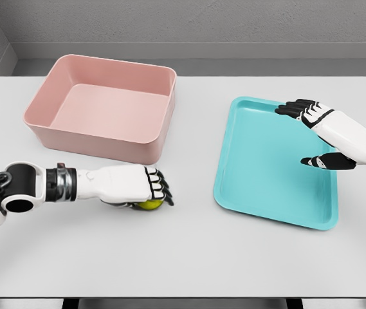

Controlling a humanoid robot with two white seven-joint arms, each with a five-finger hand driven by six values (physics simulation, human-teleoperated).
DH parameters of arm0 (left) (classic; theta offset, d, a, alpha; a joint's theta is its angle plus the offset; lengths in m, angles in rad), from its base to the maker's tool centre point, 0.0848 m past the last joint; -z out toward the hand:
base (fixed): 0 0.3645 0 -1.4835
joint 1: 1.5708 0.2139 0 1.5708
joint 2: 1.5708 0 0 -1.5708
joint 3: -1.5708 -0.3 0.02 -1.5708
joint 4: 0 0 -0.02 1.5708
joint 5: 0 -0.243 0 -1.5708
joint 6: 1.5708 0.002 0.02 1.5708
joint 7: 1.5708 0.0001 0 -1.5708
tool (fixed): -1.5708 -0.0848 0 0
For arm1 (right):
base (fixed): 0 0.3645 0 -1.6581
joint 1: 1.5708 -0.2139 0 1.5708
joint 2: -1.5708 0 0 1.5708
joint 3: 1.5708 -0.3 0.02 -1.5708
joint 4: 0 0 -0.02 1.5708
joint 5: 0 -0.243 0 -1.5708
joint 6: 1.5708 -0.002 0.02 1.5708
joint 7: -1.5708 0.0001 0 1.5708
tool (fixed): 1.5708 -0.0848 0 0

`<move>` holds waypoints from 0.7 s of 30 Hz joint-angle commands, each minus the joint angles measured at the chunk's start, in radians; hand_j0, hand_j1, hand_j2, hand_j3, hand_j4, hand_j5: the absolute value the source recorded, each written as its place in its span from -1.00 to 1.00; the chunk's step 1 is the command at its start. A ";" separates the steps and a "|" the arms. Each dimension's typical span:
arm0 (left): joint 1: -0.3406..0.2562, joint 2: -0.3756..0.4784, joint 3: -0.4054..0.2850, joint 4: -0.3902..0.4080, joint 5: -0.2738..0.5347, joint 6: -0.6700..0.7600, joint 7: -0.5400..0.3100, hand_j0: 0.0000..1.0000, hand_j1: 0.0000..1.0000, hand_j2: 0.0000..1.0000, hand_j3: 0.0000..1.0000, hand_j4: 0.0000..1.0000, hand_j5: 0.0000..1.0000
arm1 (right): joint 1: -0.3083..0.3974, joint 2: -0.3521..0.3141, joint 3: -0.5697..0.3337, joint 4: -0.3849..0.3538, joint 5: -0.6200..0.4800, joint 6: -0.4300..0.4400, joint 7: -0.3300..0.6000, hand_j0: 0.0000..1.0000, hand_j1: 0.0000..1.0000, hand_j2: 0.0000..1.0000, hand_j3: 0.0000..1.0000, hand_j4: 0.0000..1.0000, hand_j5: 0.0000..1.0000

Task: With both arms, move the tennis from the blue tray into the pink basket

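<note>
Clamping the tennis ball (149, 205), left robot hand (145, 187) sits beside pink basket (99, 132).

One head camera, looking down on the table

It looks from the robot's side, steeply downward, quite near; the table (189, 257) fills the frame, a grey wall (189, 22) crosses the top.
</note>
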 commanded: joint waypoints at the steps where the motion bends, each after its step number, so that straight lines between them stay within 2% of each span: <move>1: 0.000 0.000 0.000 0.000 0.006 0.001 -0.008 0.28 0.28 0.28 0.28 0.28 0.28 | 0.000 -0.001 0.000 0.000 -0.007 0.003 -0.001 1.00 1.00 1.00 1.00 1.00 1.00; 7: -0.006 0.000 0.000 0.000 0.006 0.001 -0.008 0.16 0.16 0.16 0.16 0.16 0.16 | 0.000 -0.001 0.000 0.000 -0.007 0.003 -0.001 1.00 1.00 1.00 1.00 1.00 1.00; 14: -0.009 0.000 0.001 -0.001 0.011 0.001 -0.008 0.16 0.16 0.16 0.16 0.16 0.16 | 0.000 -0.002 0.000 -0.001 -0.009 0.003 -0.001 1.00 1.00 1.00 1.00 1.00 1.00; 21: -0.041 0.002 0.001 -0.014 0.031 0.001 -0.008 0.17 0.17 0.17 0.17 0.17 0.17 | 0.000 -0.001 -0.002 -0.001 -0.007 0.003 -0.001 1.00 1.00 1.00 1.00 1.00 1.00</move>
